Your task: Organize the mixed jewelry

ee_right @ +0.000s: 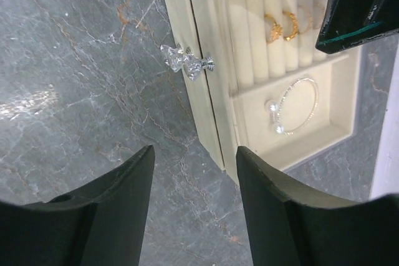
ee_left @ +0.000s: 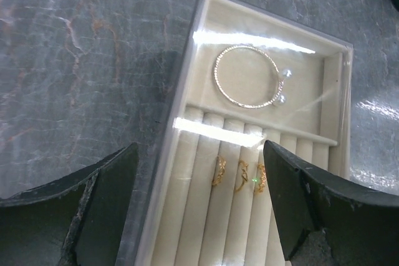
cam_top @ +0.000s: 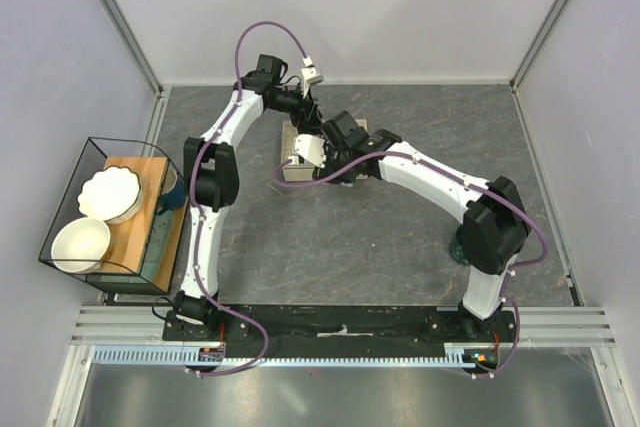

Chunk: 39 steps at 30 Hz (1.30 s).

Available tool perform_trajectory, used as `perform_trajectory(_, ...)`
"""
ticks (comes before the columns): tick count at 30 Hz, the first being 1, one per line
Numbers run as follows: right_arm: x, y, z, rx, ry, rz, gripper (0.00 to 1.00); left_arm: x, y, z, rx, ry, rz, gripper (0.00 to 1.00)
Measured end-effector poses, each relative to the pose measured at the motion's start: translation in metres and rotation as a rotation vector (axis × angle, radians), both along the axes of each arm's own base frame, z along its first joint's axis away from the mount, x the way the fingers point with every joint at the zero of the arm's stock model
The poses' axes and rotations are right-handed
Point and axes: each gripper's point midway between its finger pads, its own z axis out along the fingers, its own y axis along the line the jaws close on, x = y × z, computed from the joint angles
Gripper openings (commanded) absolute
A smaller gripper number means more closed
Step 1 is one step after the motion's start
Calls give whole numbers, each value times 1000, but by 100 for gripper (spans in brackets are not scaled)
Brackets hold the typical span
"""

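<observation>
Overhead camera, high behind the arms, looks down: bases at six o'clock, beige box (cam_top: pixel 292 169) small, just toward twelve. Left wrist view sits close above the box (ee_left: pixel 299 91), filling five o'clock. Right wrist view, equally close, has the box (ee_right: pixel 206 60) at one o'clock. Both wrist views share its gold rings (ee_left: pixel 240 174) (ee_right: pixel 282 26).

Bright light comes from above. White glare streaks lie on the beige box (ee_left: pixel 206 85) just ahead of the left gripper (ee_left: pixel 201 147). Its dark fingers (ee_left: pixel 106 197) look a little blurry. The table (ee_right: pixel 75 91) ahead of the right gripper (ee_right: pixel 194 151) shines in patches.
</observation>
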Motion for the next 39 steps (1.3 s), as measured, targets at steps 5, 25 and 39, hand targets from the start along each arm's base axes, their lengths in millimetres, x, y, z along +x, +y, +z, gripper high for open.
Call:
perform_trajectory(5, -8, 0, 26, 39, -31, -3, 67, 16, 6, 24, -13, -43, 76, 90)
perform_trajectory(25, 57, -53, 209, 145, -443, -242, 98, 14, 94, 255, -37, -403, 609, 99)
perform_trajectory(39, 99, -180, 321, 500, -618, -720, 98, -82, 163, 337, -61, -439, 949, 99)
